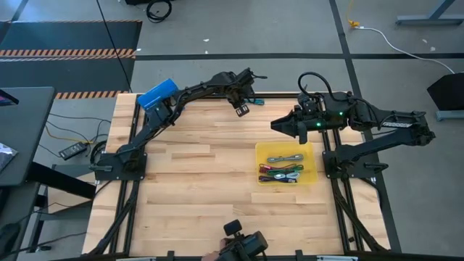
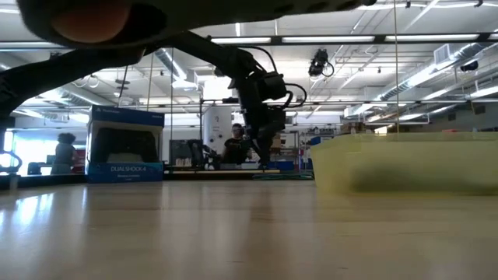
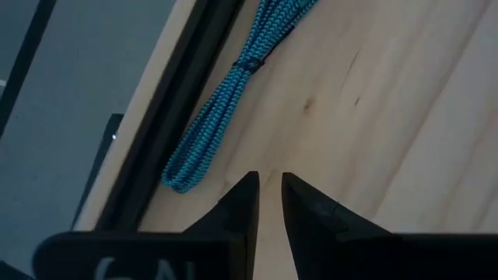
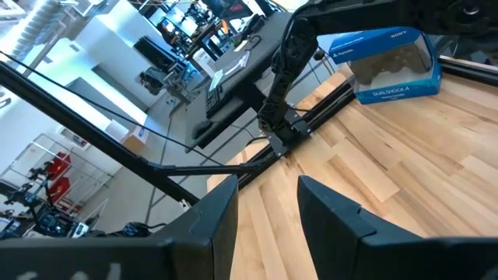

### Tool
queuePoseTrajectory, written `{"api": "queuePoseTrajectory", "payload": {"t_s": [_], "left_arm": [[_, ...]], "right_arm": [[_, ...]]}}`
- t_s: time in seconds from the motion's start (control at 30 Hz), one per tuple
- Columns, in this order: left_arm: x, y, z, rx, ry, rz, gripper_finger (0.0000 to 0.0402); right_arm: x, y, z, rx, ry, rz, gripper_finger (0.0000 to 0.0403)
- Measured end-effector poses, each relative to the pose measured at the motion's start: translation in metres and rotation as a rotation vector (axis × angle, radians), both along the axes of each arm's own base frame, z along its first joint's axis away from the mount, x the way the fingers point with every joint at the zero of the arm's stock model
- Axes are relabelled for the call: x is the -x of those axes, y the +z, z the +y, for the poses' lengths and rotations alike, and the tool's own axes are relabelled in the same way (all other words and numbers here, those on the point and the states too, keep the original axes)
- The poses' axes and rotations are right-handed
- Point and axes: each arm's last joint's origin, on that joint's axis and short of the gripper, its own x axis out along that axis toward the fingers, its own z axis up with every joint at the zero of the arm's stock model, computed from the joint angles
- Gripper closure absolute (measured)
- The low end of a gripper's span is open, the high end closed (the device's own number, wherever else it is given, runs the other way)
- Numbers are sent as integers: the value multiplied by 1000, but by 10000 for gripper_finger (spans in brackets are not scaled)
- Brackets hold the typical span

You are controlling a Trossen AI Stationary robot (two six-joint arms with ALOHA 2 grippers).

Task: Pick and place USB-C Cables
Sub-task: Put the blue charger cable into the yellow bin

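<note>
A teal braided USB-C cable [image 3: 226, 101] lies bundled at the table's far edge, along the black rail [image 3: 175, 93]; it also shows in the high view [image 1: 254, 101]. My left gripper [image 3: 268, 190] hovers just on its near side [image 1: 243, 109], fingers a narrow gap apart, holding nothing. Several more cables, a grey one [image 1: 285, 159], a green one [image 1: 288, 169] and a maroon one [image 1: 278, 178] among them, lie in the yellow tray [image 1: 286, 148]. My right gripper [image 4: 268, 202] is open and empty, in the air past the tray's far edge [image 1: 278, 125].
A blue box [image 1: 157, 94] stands at the table's far left corner, also seen in the low view [image 2: 124, 144]. The yellow tray's wall [image 2: 405, 163] fills the right of the low view. Bare wood lies left of the tray [image 1: 196, 167]. People sit in the room beyond the table.
</note>
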Motion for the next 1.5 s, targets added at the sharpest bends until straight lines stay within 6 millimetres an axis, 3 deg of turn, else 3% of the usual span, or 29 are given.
{"api": "queuePoseTrajectory", "payload": {"t_s": [0.2, 0.4, 0.6, 0.7, 0.77, 0.93, 1.07, 1.17, 1.37, 1.5], "left_arm": [[-4, -3, -8, -10, 25, 17, 338], [0, -9, -1, 14, 37, 30, 342], [3, -9, 2, 46, 35, 25, 376], [5, 1, 3, 46, 37, 21, 394], [10, 18, 3, 38, 38, -13, 397], [27, 82, 0, 37, 73, -176, 390], [48, 149, -7, 60, 97, -418, 395], [63, 200, -22, 65, 88, -623, 398], [80, 280, -75, 30, 20, -948, 388], [82, 308, -113, 49, -4, -1075, 386]], "right_arm": [[0, 0, 0, -9, -2, 0, 263], [0, 0, 0, -19, -5, -1, 263], [0, 1, 0, -19, -6, -11, 263], [0, 1, 0, -18, -8, -8, 263], [0, 1, -1, -13, -27, -8, 263], [0, 2, -7, 38, -172, -19, 263], [3, 1, -19, 99, -364, 4, 263], [4, -8, -32, 240, -473, 136, 263], [-21, -52, -70, 441, -422, 558, 263], [-51, -92, -101, 510, -274, 763, 263]]}}
